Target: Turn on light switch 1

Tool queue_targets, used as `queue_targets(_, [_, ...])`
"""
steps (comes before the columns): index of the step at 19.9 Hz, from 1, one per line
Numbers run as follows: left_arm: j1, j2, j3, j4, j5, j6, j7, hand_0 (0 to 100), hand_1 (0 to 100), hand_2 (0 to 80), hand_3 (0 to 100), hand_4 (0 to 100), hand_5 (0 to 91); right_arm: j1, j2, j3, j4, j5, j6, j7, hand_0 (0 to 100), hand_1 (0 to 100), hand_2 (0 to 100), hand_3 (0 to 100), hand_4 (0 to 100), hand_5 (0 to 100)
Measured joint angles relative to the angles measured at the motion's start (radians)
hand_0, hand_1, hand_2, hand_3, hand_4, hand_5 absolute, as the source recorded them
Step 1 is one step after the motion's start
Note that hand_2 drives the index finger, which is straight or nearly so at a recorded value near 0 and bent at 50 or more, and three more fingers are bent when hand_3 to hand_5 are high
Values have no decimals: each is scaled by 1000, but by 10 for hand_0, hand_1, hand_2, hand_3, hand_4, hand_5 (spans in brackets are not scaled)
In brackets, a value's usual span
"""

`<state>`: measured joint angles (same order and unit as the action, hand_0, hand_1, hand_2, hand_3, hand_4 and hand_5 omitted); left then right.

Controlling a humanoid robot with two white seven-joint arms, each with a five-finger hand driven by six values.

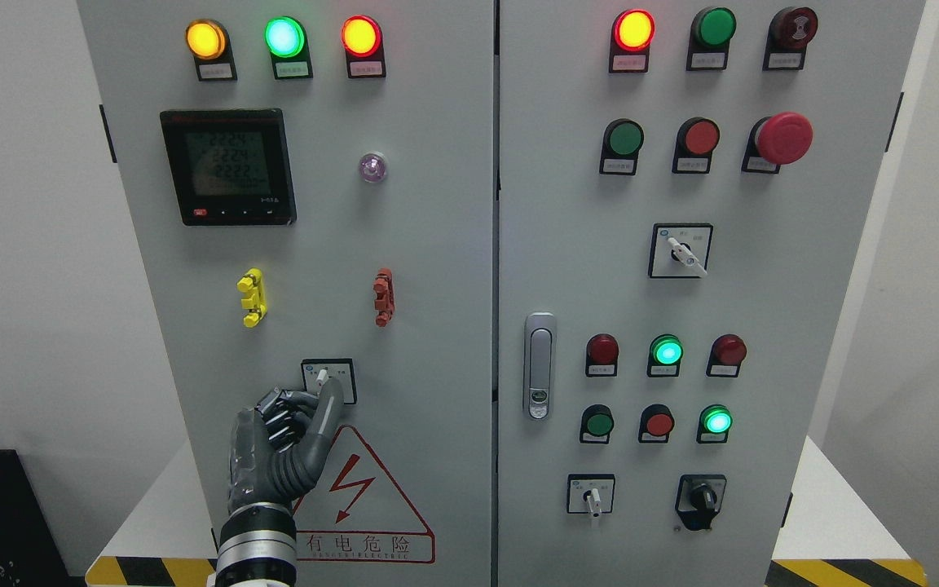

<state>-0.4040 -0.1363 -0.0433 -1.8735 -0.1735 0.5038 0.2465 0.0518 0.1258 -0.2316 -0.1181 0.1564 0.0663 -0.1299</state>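
Nearest the camera, the left hand point(286, 444) rises from the bottom edge left of the middle, its dark forearm cuff low in the picture. Its fingers point(278, 408) are curled in against the palm while the thumb point(324, 416) stretches up and to the right, its tip at the lower edge of the small selector switch point(328, 380) on the left cabinet door point(429, 326). Whether the thumb actually presses the white knob cannot be told; the hand grips nothing. That switch sits low on the left door, directly above the red-outlined warning triangle point(363, 497), whose left side the hand and wrist partly cover.

Higher on the same door, a yellow clip point(252, 297) and a red clip point(385, 297) stand well apart at one level. Above them are a digital meter point(228, 167) with a lit screen, a small clear lens point(372, 168) to its right, and a top row of lit amber, green and red lamps.

Across the centre seam, the right door point(804, 342) carries a door handle point(540, 365), rows of lamps and push buttons, a red mushroom button point(782, 138), and three more selector switches. Nothing stands between the hand and its switch.
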Motion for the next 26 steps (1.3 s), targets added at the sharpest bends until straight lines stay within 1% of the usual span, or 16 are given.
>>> queue_targets(6, [-1,0,-2,3,1,0,0,444,513,602,946,941,860,0,0,0,0,0,0,0,307,0,0,0,0,0])
queue_targets(9, [-1,0,-2,5,1,-1,4,473,500,602,946,940,860,0,0,0,0,0,0,0,307,0,0,0,0,0])
queue_targets(10, [-1,-1,-4,6,2,-1,-5,481,499,601,946,940,860,0,0,0,0,0,0,0,307,0,0,0,0,0])
queue_targets(21, [-1,-1,-4,11,3,-3,-5,531,451,598,946,941,859,0,0,0,0,0,0,0,307,0,0,0,0,0])
queue_targets(24, [-1,-1,-3,12,3,-3,-4,548,423,598,946,940,859,0,0,0,0,0,0,0,307,0,0,0,0,0])
queue_targets(26, [-1,-1,-3,12,3,-5,-3,536,400,598,946,940,859,0,0,0,0,0,0,0,307,0,0,0,0,0])
